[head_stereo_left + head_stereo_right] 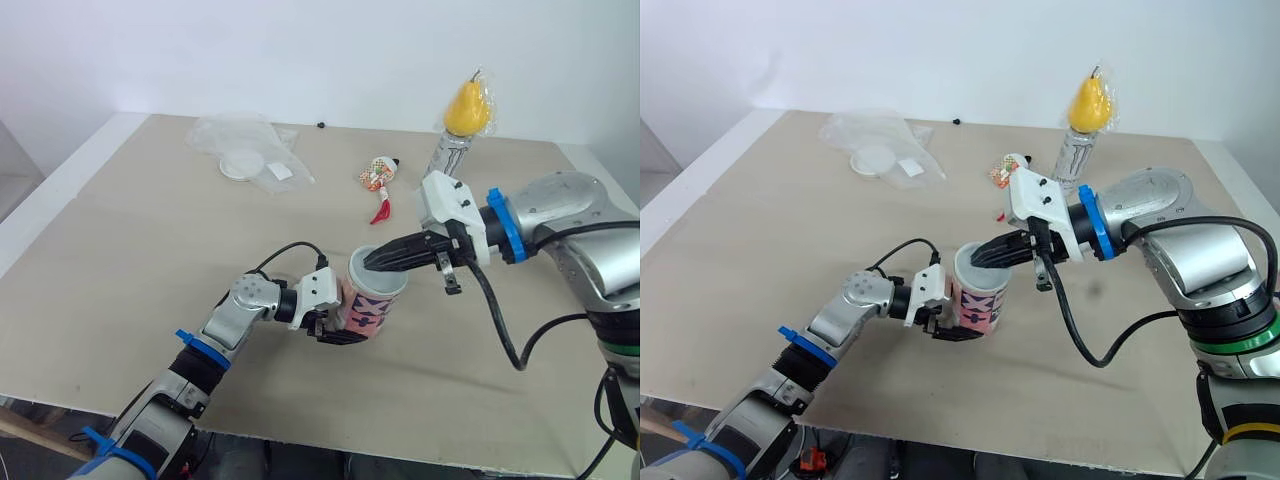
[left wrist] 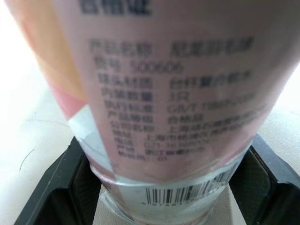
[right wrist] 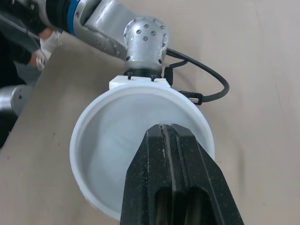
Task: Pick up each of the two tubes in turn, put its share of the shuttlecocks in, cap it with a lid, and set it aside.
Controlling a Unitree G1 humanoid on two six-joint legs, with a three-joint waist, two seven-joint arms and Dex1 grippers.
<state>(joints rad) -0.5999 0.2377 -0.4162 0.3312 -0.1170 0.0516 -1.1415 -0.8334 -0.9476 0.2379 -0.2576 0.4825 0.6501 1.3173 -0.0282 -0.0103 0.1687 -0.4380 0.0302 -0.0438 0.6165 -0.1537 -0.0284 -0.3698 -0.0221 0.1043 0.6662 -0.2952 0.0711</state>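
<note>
L pincer (image 1: 348, 330) is clamping the pink tube (image 1: 380, 300) upright from 9 o'clock, well back from counter (image 1: 150, 260) front edge, steadying its covered mouth. R pincer (image 1: 372, 260), tips pressed together w/ nothing visible between, is hovering over rim from 3 o'clock.

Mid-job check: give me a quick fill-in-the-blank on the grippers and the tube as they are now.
1. The left gripper is clamped on the pink tube, which stands ____ on the table.
2. The right gripper has its fingers ____, tips over the tube's mouth.
3. The tube's mouth is ____, with a white lid capping it.
4. Another white lid lies at the far side in a clear plastic ____.

Missing words: upright; shut; covered; bag
</note>
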